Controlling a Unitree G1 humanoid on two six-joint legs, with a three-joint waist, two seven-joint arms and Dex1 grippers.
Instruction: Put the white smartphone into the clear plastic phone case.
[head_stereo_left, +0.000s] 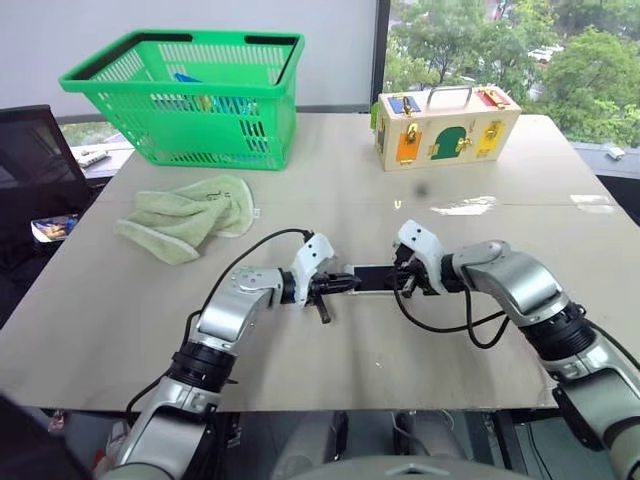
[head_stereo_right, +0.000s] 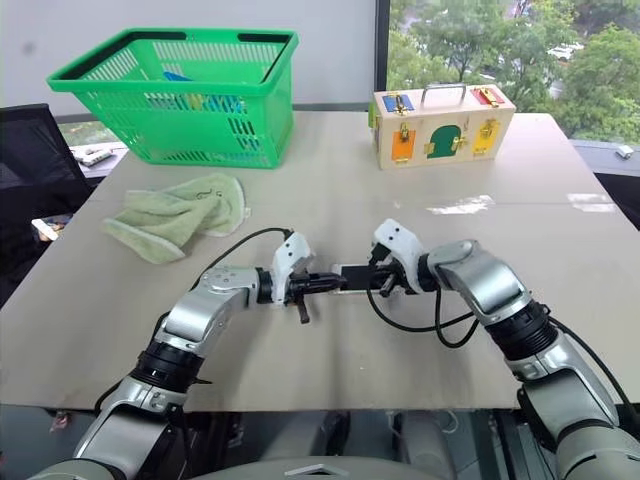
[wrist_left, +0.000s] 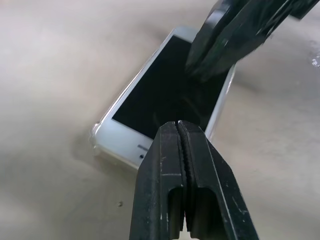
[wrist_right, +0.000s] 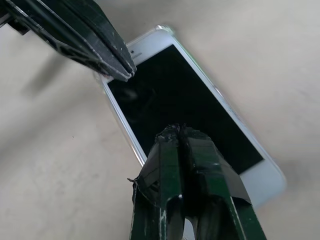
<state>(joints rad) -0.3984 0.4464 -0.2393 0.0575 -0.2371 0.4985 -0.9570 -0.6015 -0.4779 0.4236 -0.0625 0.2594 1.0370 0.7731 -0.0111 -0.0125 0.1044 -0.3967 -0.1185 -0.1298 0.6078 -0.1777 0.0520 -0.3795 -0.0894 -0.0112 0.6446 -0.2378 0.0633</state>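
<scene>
Left eye view: white smartphone (head_stereo_left: 372, 278) lies flat on the counter (head_stereo_left: 330, 190) between both closed, empty grippers, long axis running from left gripper (head_stereo_left: 345, 285) to right gripper (head_stereo_left: 405, 282)

Wrist views: each closed tip sits over one screen end, clear plastic phone case (wrist_left: 95, 141) edging the phone

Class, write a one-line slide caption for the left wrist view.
Both shut grippers, left and right, meet over the white smartphone.

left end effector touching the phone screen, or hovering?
Cannot tell. In the left wrist view the shut left end effector overlaps the white smartphone, hiding any gap; the head views don't resolve it.
</scene>
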